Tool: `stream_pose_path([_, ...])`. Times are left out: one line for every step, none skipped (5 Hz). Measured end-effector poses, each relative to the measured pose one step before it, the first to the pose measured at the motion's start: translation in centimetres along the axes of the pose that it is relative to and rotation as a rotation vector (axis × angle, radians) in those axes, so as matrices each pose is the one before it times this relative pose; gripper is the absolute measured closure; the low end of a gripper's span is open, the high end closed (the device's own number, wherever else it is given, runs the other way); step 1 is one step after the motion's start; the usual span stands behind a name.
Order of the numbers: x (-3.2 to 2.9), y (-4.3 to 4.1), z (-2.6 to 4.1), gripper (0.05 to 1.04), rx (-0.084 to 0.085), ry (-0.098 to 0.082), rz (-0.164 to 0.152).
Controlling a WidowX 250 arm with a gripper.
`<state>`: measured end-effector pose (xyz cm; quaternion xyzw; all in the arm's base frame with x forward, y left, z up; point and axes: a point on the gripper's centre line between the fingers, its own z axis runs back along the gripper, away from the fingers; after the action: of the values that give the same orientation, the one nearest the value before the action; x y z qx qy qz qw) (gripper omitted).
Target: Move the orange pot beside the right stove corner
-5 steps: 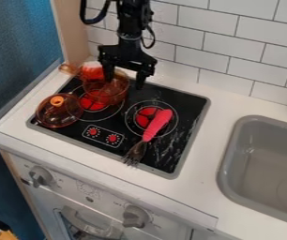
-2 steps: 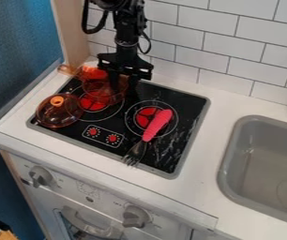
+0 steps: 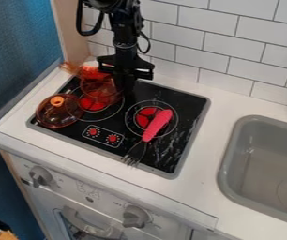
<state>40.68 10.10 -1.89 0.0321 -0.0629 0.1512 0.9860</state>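
**Orange saucepan [image 3: 100, 92] at the left of the stove [image 3: 191, 108], with the placement still to be made**

In the camera view, the see-through saucepan is seen at the stove's far left, over the left burner [image 3: 93, 103], its handle pointed toward the far left corner. The black end effector [image 3: 126, 84] is held low at the saucepan's right side. Whether it is set wide, narrow or clamped on the wall cannot be told, nor whether the saucepan's full weight is borne by the stove.

By the look of things, the approach has been completed, but none of the sideways transfer has. A secure grip must be confirmed, then the saucepan must be lifted, carried rightward and set down beside the stove's right corner, on the white table [image 3: 222, 110] between the stove and the sink [image 3: 237, 136].

The matching lid [image 3: 59, 117] is placed at the stove's near left. A pink-handled fork [image 3: 157, 123] is laid across the right burner [image 3: 143, 117] toward the stove's near edge; it could be knocked if the saucepan were carried too low.
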Motion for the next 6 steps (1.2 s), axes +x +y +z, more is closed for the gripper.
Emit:
stream_pose_path([-0.518,0.117,0.316,0.994,0.0077,0.0019,0.0153])
stream_pose_path([-0.641,-0.095,0.252,1.000,0.0572,-0.0003,0.0076])
stream_pose_path([-0.186,-0.628,1.629,1.000,0.0262,-0.0202,0.0075])
stream_pose_path([-0.742,-0.478,2.607,1.000,-0.0050,-0.0184,-0.0063])
stream_pose_path([-1.357,-1.634,1.870,1.000,-0.0250,-0.0200,-0.0461])
stream_pose_path([-1.674,-3.490,1.655,1.000,-0.0230,-0.0306,-0.1340])
